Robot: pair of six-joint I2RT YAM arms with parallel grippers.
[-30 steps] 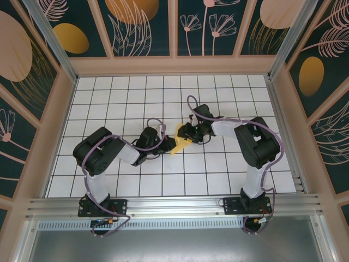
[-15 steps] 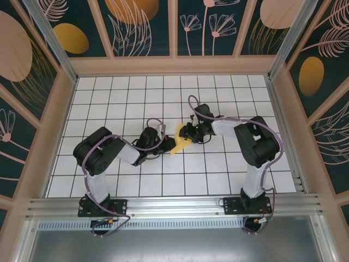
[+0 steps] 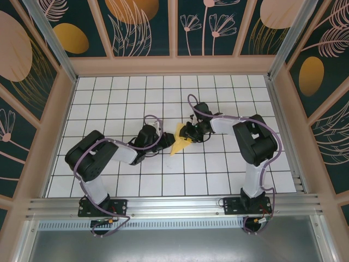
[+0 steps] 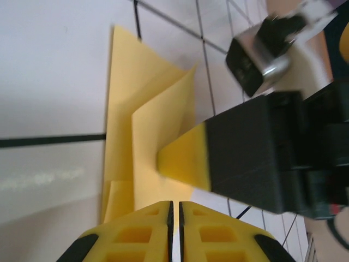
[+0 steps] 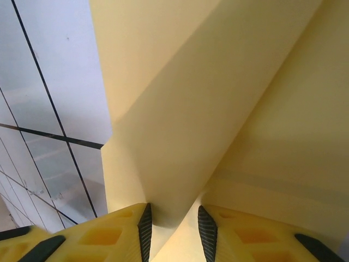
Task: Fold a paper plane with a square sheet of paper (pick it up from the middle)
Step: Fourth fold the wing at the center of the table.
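The square sheet of paper (image 3: 179, 140) lay at the middle of the table (image 3: 109, 103), already creased into a narrower shape with angled edges. By my reading there was folding left to do. From above, its long axis ran roughly from the far side toward the near edge, leaning a little to the left at the near end. My 2 claws faced each other across that axis: the left gripper (image 3: 162, 143) at the paper's left edge, the right gripper (image 3: 188, 132) at its far right side.

The right one was the nearer of the 2, in fact on the paper. In its wrist view a raised flap ran down between its fingers (image 5: 245, 234) and filled the gap, so I read it as open around that flap.

The left gripper's jaws stood almost together, with only a thin dark slit between them, and I saw nothing in that slit. The paper lay straight ahead of its tips, the nearest corner just beside them. I could not tell whether they touched it.

My judgement was that the next crease turned on that flap along the long axis. The right claw was around it, and the left, closed just off the edge, was placed to pin from its side.
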